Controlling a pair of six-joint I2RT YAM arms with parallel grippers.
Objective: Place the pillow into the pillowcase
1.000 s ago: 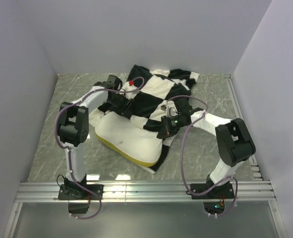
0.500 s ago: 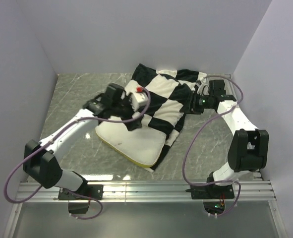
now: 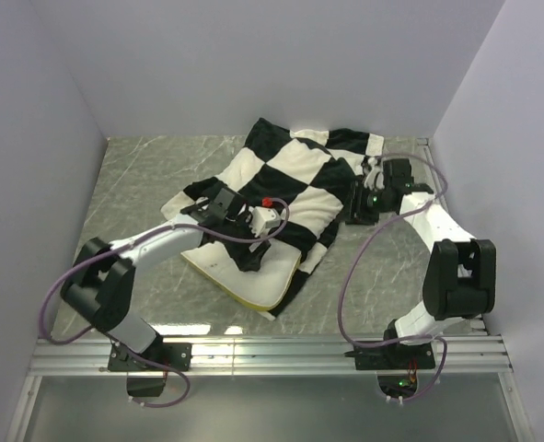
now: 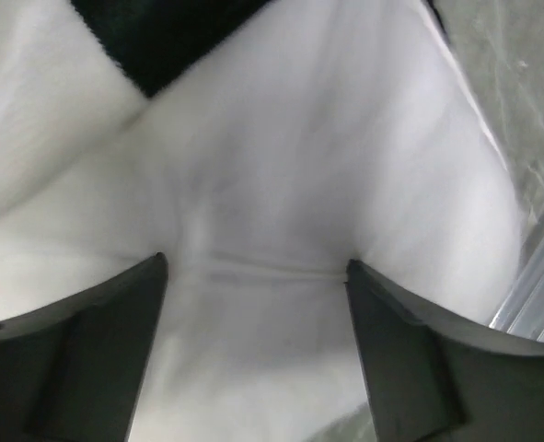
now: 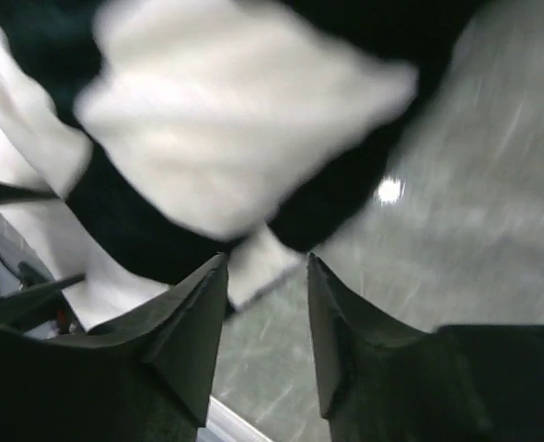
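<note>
The black-and-white checkered pillowcase (image 3: 295, 175) lies across the middle and back of the table, draped over most of the pillow (image 3: 239, 269). Only the pillow's near corner shows, with its yellow band (image 3: 239, 295) along the near edge. My left gripper (image 3: 253, 250) is open, its jaws spread wide and pressed down on white pillow fabric (image 4: 281, 193), with a black square of the pillowcase (image 4: 161, 37) just beyond. My right gripper (image 3: 354, 207) is open at the pillowcase's right edge. In the right wrist view (image 5: 267, 262), a white corner of the pillowcase (image 5: 258, 267) lies between its fingertips.
The grey marbled tabletop (image 3: 133, 184) is walled on the left, back and right. An aluminium rail (image 3: 272, 350) runs along the near edge by the arm bases, and another rail (image 3: 430, 170) runs down the right side. Purple cables loop off both arms.
The pillowcase has been drawn further left and nearer over the pillow, covering its left corner. My left arm folded back, its gripper now on the pillow's near part. My right gripper moved right and back.
</note>
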